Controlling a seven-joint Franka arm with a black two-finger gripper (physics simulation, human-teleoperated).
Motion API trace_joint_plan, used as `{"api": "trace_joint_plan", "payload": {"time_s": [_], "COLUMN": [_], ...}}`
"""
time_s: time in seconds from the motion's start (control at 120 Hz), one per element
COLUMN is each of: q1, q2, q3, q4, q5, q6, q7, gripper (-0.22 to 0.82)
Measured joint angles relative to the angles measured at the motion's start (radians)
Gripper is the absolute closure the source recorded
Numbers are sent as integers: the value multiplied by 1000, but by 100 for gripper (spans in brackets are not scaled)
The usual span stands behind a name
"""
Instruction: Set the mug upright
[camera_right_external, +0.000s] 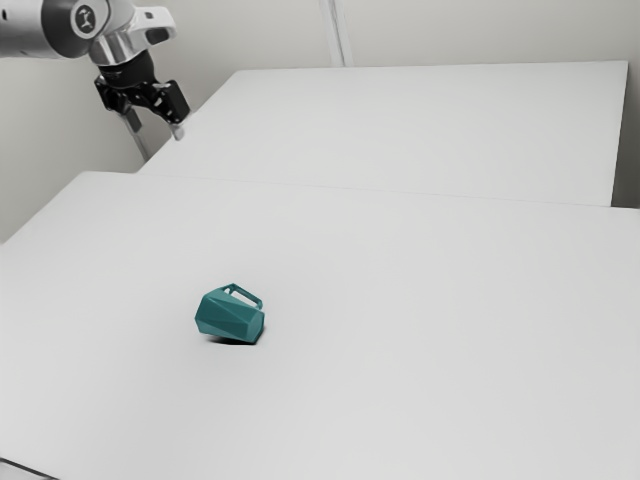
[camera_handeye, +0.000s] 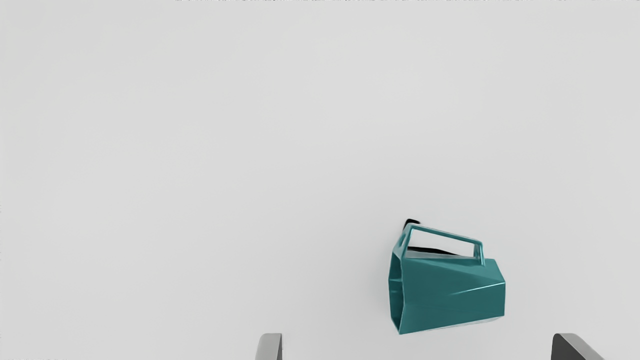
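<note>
Gripper (camera_right_external: 156, 127) is high at exterior view's upper left, well apart from mug (camera_right_external: 231, 317). Fingers stand wide, with open space between tips. Mug lies on its side on white tabletop (camera_right_external: 430, 340), handle (camera_right_external: 247, 292) attached along its upper flank; dark shadow touches its base line. Tabletop extends broadly on all sides of mug; far edge is well behind it. Beyond this edge, second white surface (camera_right_external: 420, 130); pale wall (camera_right_external: 480, 30) behind. In wrist view, mug appears ahead of fingertips, nearer to one finger's line. Thin dark line (camera_right_external: 28, 469) crosses exterior view's lower left corner.
</note>
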Motion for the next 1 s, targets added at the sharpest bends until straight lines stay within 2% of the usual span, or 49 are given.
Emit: {"api": "trace_joint_plan", "payload": {"time_s": [0.408, 0.675, 0.8, 1.0], "q1": [54, 10, 10, 2], "q2": [-24, -172, -216, -250], "q3": [0, 16, 54, 128], "q4": [-41, -315, -436, -558], "q5": [-3, -16, -71, -206], "q6": [13, 117, 183, 246], "q7": [35, 42, 39, 45], "gripper": [2, 2, 2, 2]}}
